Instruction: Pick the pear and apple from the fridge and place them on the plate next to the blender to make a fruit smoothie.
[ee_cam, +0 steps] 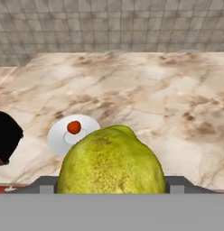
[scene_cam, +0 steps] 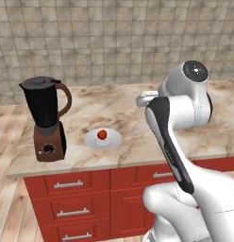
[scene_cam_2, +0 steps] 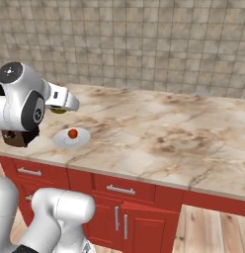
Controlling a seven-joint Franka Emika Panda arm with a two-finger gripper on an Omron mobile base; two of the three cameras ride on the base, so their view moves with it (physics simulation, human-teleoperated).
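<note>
no readable text, labels or numbers anywhere

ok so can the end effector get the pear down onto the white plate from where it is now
Probably yes. The end effector, shut on the yellow-green pear, hangs over open marble counter, and the small round white plate has bare rim beside the small red apple.
</note>
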